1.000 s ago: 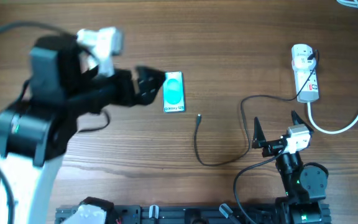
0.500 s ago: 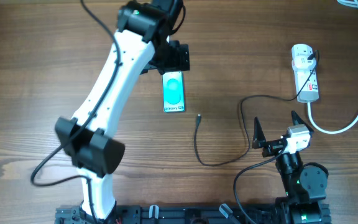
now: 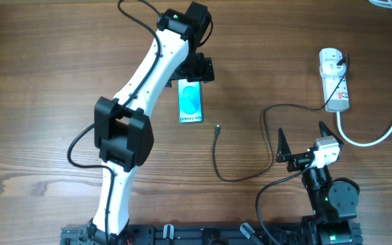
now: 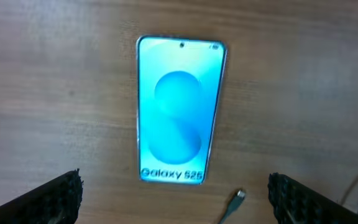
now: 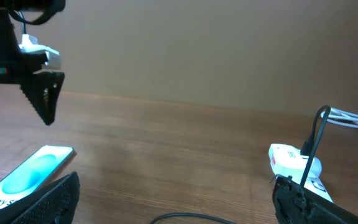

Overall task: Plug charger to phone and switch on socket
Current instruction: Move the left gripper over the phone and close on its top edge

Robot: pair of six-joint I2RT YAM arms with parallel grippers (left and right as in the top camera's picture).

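From overhead we count one phone (image 3: 190, 102), one charger (image 3: 217, 128), one socket (image 3: 333, 88) and two arms. The left gripper (image 3: 197, 69) hangs over the phone's far end. The right gripper (image 3: 303, 139) stands spread and empty, with the charger's cable curving just to its left. In the left wrist view both jaws are parted, holding nothing. The phone lies flat ahead, between them, and the single plug tip (image 4: 235, 200) sits nearer the right jaw. In the right wrist view the jaws gape wide, with the phone beyond the left jaw and the socket beyond the right.

white cord (image 3: 366, 143) cut by right edge, socket (image 3: 334, 92) switch seemingly unreadable
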